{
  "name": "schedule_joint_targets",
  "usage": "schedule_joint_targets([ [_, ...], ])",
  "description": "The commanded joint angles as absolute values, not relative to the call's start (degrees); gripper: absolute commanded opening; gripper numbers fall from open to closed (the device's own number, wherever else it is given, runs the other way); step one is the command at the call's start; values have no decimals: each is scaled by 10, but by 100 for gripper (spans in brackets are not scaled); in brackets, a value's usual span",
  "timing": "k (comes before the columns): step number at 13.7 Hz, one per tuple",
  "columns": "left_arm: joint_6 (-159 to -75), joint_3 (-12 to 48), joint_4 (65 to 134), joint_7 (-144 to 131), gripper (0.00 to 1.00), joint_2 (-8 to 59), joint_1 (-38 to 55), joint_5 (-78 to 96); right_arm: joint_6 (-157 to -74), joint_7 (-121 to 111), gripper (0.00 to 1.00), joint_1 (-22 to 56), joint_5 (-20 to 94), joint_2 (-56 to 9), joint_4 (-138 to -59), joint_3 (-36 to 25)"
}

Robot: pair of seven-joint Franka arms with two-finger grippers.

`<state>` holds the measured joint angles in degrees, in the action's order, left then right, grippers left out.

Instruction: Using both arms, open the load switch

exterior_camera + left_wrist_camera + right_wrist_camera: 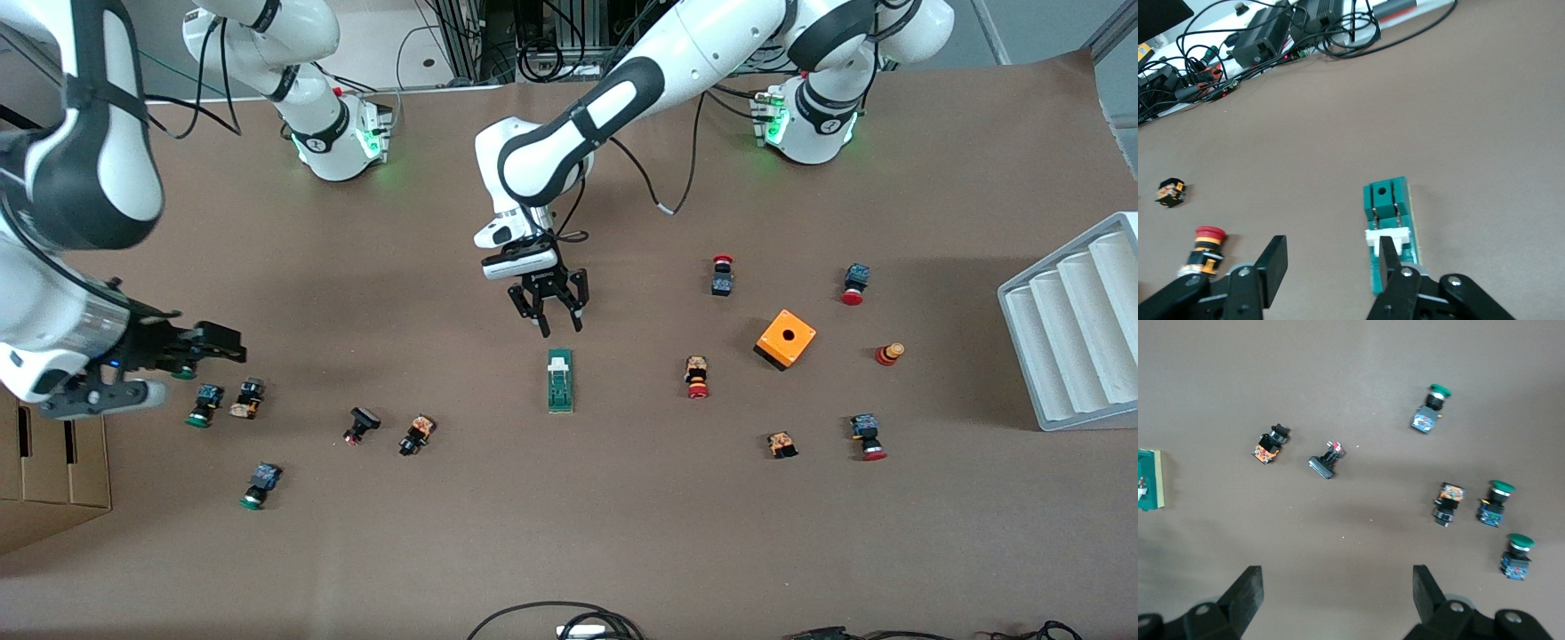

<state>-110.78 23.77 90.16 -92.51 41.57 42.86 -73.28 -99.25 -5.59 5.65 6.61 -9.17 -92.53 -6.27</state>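
Observation:
The load switch (pixel 560 380) is a narrow green block that lies flat mid-table, with a white piece at the end toward the robots' bases. My left gripper (pixel 559 327) hangs over the table just off that white end, open and holding nothing. In the left wrist view the load switch (pixel 1391 220) lies by one fingertip (pixel 1389 257), and only bare table lies between the fingers of the left gripper (pixel 1332 262). My right gripper (pixel 233 345) is moving, open, over the right arm's end of the table. In its own view the right gripper (pixel 1337 590) holds nothing.
Push-buttons are scattered at both ends, among them a green-capped one (pixel 203 404) and a red-capped one (pixel 696 377). An orange box with a hole (pixel 786 339) and a grey ridged tray (pixel 1076 329) sit toward the left arm's end. A cardboard box (pixel 44 471) stands at the right arm's end.

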Motion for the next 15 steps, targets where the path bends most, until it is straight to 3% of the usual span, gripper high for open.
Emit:
schedule_joint_targets([
  [1, -1114, 236, 888, -829, 66, 387, 419, -654, -957, -47, 100, 46, 55, -54, -927, -52],
  [3, -1113, 236, 865, -733, 82, 372, 411, -593, -943, -47, 100, 45, 55, -47, -915, -52],
  [4, -1114, 236, 858, -693, 97, 365, 397, -565, -940, -48, 100, 45, 46, -45, -911, -53],
  [5, -1114, 236, 856, -658, 99, 353, 388, -545, -930, -49, 100, 42, 31, -48, -900, -52],
  [15, -1064, 236, 853, -303, 100, 223, 229, -207, -934, -67, 100, 48, 27, -62, -900, -57],
])
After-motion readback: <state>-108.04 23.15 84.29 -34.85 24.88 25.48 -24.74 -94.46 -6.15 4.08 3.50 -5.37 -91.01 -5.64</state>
